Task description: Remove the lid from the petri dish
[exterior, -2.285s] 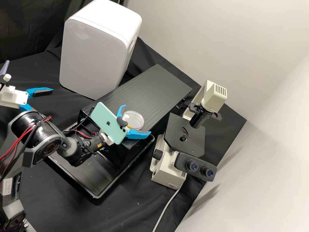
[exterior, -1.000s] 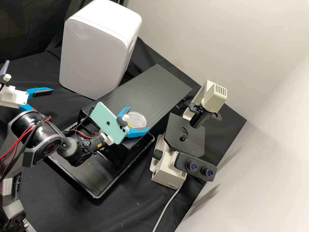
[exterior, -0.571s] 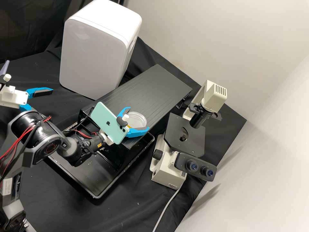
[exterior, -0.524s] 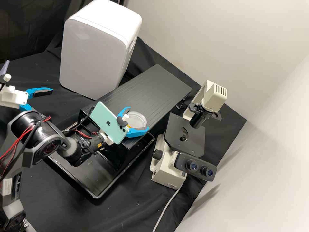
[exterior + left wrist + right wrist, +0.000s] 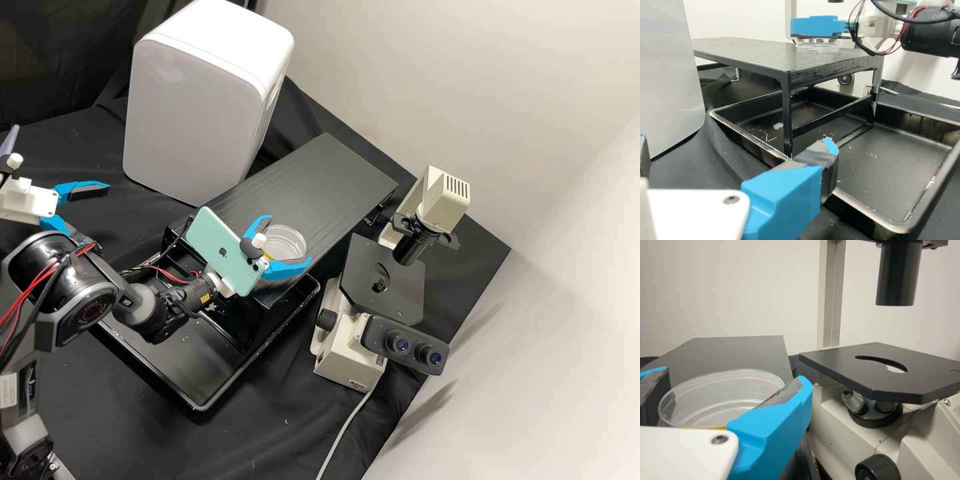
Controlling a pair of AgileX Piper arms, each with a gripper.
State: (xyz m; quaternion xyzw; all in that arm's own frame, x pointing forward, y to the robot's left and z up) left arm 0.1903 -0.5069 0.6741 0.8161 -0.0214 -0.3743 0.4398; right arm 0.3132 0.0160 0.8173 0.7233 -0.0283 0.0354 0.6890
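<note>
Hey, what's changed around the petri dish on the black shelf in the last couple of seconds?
The right gripper, spread wide around the lid at first, closed on it, then rose slightly as its arm's elbow dropped. Whether it has lifted free, I cannot tell. The left gripper, black shelf, microscope and white box stayed put.

Atop rack [image 5: 327, 173] in tray [image 5: 193, 360], petri dish [image 5: 287, 241]; microscope [image 5: 373, 313] right of tray
</note>
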